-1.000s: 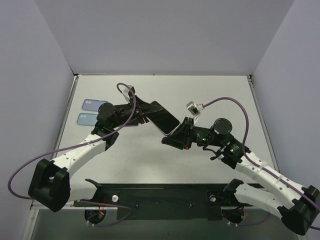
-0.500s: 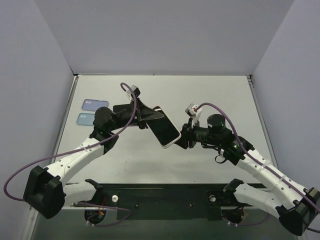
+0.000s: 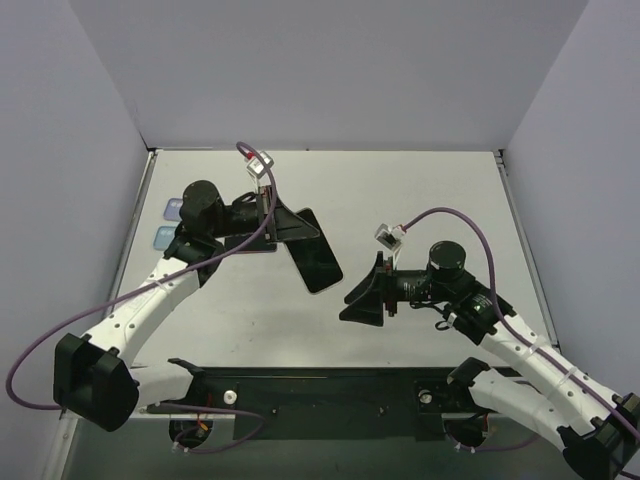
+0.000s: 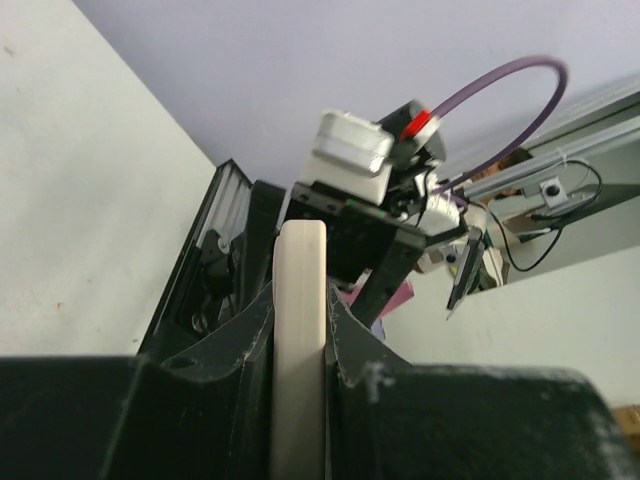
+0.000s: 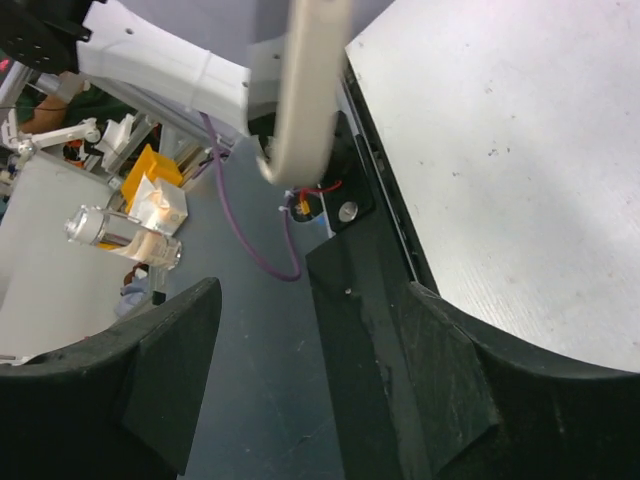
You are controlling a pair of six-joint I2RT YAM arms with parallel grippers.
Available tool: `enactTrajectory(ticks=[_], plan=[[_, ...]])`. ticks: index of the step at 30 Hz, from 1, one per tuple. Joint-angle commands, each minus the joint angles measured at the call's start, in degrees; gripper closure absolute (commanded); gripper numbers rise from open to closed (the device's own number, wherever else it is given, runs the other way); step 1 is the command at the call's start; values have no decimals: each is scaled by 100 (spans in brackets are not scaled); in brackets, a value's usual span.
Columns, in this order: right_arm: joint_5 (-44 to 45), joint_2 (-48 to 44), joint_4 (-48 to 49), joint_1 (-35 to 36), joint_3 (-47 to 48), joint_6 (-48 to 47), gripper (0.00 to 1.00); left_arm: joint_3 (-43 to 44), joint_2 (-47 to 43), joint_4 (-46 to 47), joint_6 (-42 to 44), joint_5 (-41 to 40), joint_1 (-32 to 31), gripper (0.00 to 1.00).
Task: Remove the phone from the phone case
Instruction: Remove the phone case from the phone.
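The left gripper clamps the black phone in its cream-edged case, tilted above the white worktop. The right gripper hangs open nearby, holding nothing. Separation looks unfinished; next, it likely must catch the case rim and peel.

Glossy black phone, smooth matt cream phone case, matt white table.

In the left wrist view the phone shows only its pale edge, its lower end lost at the frame's bottom; whether a case surrounds it cannot be told. The right wrist view crops its upper end. From above, the left arm covers most of the upper blue piece and lower blue piece.
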Motion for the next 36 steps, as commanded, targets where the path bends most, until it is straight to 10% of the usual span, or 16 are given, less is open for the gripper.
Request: enactTrajectory(ticks=[1, 14, 23, 33, 36], plan=[[-383, 133, 622, 58, 488, 200, 34, 231, 9, 229, 446, 799, -6, 100], [-883, 1029, 1360, 365, 893, 421, 72, 310, -193, -370, 877, 914, -14, 100], [-1060, 1223, 1036, 401, 1129, -98, 89, 257, -96, 1098, -598, 1300, -32, 100], [-1191, 1487, 1122, 471, 1350, -98, 86, 371, -369, 966, -503, 1450, -216, 100], [-1279, 1531, 939, 489, 1455, -212, 100, 380, -387, 1045, -564, 1502, -365, 100]])
